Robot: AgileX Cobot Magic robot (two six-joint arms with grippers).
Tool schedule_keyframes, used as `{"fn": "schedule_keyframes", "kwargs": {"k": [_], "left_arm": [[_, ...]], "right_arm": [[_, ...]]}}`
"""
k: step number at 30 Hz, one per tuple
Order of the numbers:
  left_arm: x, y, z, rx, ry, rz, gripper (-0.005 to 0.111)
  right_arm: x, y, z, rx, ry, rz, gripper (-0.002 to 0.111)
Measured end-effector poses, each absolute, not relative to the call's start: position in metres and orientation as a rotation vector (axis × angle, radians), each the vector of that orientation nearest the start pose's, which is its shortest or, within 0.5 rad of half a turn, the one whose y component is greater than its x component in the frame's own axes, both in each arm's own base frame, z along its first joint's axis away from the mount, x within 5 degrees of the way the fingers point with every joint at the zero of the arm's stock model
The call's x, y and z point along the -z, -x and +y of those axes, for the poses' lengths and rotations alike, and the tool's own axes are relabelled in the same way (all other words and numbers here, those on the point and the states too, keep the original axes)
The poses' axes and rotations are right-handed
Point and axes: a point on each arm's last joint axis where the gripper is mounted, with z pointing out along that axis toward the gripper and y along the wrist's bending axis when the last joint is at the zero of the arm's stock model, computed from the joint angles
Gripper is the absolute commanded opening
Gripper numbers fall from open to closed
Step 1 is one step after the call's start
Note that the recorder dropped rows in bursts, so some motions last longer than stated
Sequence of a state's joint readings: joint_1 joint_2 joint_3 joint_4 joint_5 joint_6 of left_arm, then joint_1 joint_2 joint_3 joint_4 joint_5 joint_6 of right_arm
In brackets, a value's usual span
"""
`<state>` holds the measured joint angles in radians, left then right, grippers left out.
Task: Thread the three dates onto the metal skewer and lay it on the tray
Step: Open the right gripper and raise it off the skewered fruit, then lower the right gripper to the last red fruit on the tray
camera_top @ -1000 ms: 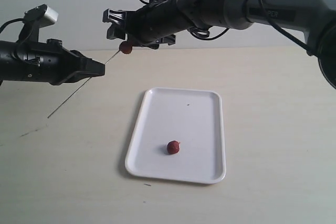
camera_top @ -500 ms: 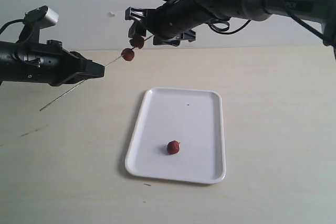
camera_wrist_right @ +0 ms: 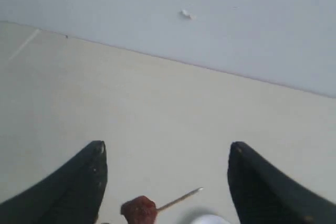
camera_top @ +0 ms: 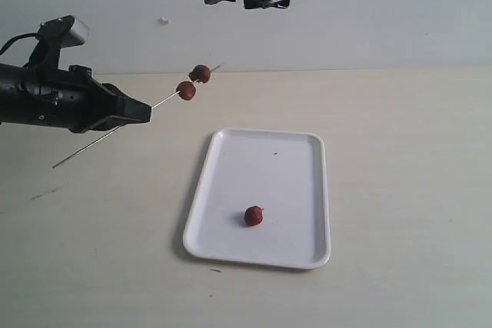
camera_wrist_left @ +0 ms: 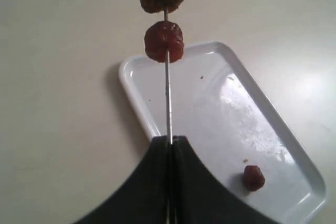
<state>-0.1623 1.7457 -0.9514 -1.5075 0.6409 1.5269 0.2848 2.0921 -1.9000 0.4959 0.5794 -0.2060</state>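
Compared with a second ago, we see the black right gripper [camera_wrist_right: 168, 148] lifted clear of the skewer. It now hangs high above the tray's far edge, its two fingers spread wide with nothing between them.

The black left gripper [camera_top: 144, 111] sits off the far left corner of the flat white rectangular plastic tray [camera_top: 296, 151]. Its jaws are pressed together on the thin grey metal skewer [camera_top: 164, 100].

We find the skewer held in the air, slanting up from the left gripper over the beige tabletop [camera_top: 400, 151] — left of and beyond the tray.

Two dark reddish-brown wrinkled dates [camera_top: 185, 91] sit threaded close together near the skewer's upper end, whose bare tip pokes just past the farther one. A third date [camera_top: 254, 216] lies loose on the tray, toward its near edge.
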Motion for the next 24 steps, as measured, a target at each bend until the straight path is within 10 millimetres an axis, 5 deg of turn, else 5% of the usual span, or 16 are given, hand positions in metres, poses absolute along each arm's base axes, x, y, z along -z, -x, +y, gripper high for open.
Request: {"fn": "schedule_keyframes", "kwargs": {"k": [8,15,18,24], "left_arm": [[-0.198,-0.325,-0.107,0.757,-0.637,2.264,0.000],[-0.206,-0.312,-0.099,0.662,-0.707,2.364,0.000],[-0.205,-0.310,-0.098,0.644,-0.718,2.399,0.000],[-0.199,-0.303,-0.098,0.676,-0.736,2.440,0.000]], "right_arm": [[-0.309,-0.439,0.145,-0.315,0.505,2.416,0.050],[-0.305,-0.408,0.143,-0.387,0.697,2.650,0.053],[-0.291,-0.395,0.149,-0.527,0.764,2.691,0.053],[-0.232,-0.363,0.146,-0.654,0.881,2.824,0.053]]}}
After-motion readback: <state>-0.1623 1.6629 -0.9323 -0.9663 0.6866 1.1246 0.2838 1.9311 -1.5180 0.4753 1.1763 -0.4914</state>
